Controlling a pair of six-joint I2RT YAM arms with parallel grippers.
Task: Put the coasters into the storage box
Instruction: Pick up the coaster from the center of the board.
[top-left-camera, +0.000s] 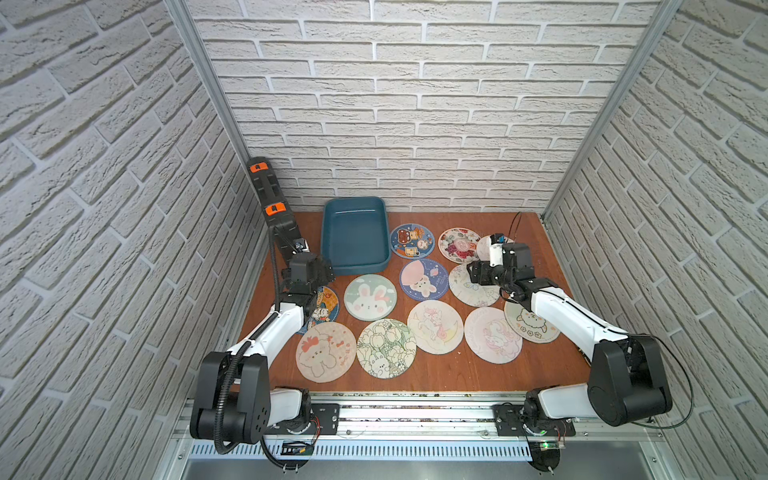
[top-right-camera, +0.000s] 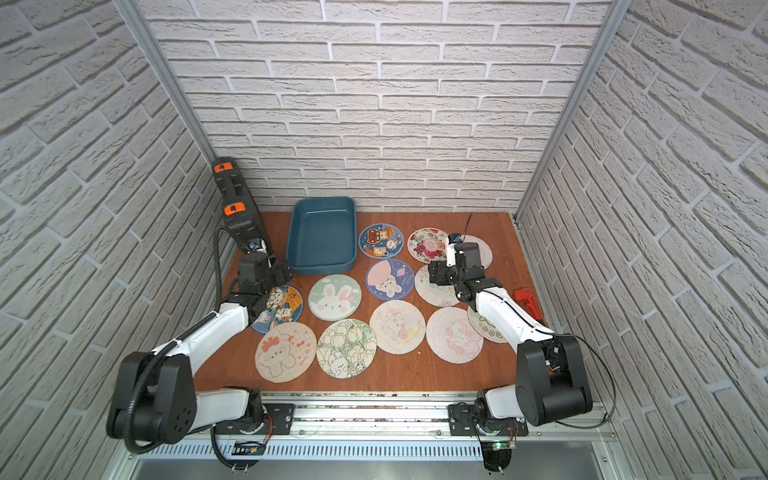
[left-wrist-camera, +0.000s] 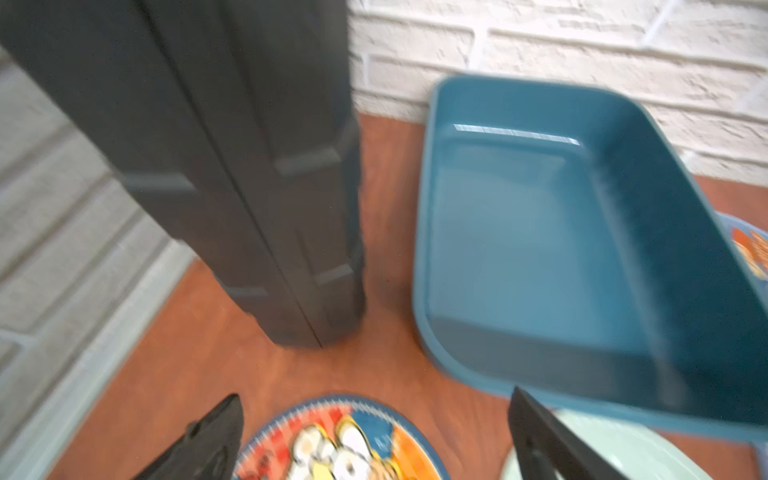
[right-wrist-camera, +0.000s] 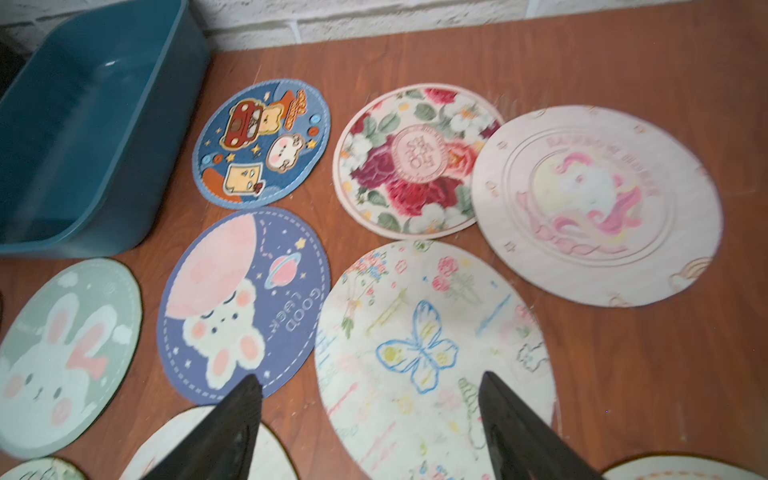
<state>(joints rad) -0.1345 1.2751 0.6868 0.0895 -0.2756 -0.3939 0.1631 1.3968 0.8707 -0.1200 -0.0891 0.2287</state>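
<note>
ON THE COUNTER: Twelve thin round coasters (top-left-camera: 370, 297) lie flat across a reddish-brown, wood-grain counter (top-left-camera: 436, 376). All sit outside the box (top-left-camera: 355, 243), a glossy teal plastic tub with rounded corners and low walls that stands at the back, against the wall. The mats look soft and matte, printed in pastels with bunnies, bears, roses, tulips and unicorns. Some are dark blue with stitch-pattern rims, and a few overlap at the edges.

The left tool (left-wrist-camera: 374, 395) hangs low over the counter, its black jaws spread wide with nothing between them. It is in front of the box and a tall, ribbed black case (top-left-camera: 270, 199) with orange latches, above a blue cartoon coaster (left-wrist-camera: 345, 449). The right tool (right-wrist-camera: 370, 377), likewise spread and gripping nothing, is over a pale butterfly coaster (right-wrist-camera: 428, 345); it does not touch the mat.

Rough white brick-pattern walls (top-left-camera: 415, 124) enclose the cell on three sides. A slotted metal rail (top-left-camera: 415, 415) along the front carries both white-and-black arms (top-left-camera: 278, 328).
</note>
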